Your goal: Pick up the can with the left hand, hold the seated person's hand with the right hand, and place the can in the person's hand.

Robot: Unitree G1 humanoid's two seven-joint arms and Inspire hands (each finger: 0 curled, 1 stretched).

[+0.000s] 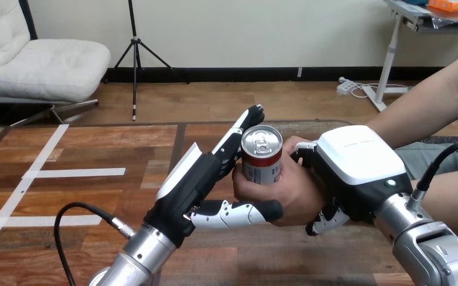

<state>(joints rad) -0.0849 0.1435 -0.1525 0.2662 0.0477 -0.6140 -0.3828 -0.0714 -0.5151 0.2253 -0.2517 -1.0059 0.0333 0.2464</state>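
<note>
A silver-topped can (pixel 261 156) with a red and white side stands upright in the person's hand (pixel 292 193), whose fingers and thumb wrap round it above the table's middle. My left hand (pixel 194 185) is at the can's left. Its fingers (pixel 238 134) run straight along the can's far left side, and its thumb (pixel 238 213) stretches out under the person's hand. My right hand (pixel 358 161) lies over the back of the person's hand and wrist, fingers curled over the top and thumb underneath.
The wooden table (pixel 95 149) carries white tape strips (pixel 74 173) at the left. The person's forearm (pixel 429 95) comes in from the upper right above my right arm (pixel 435 250).
</note>
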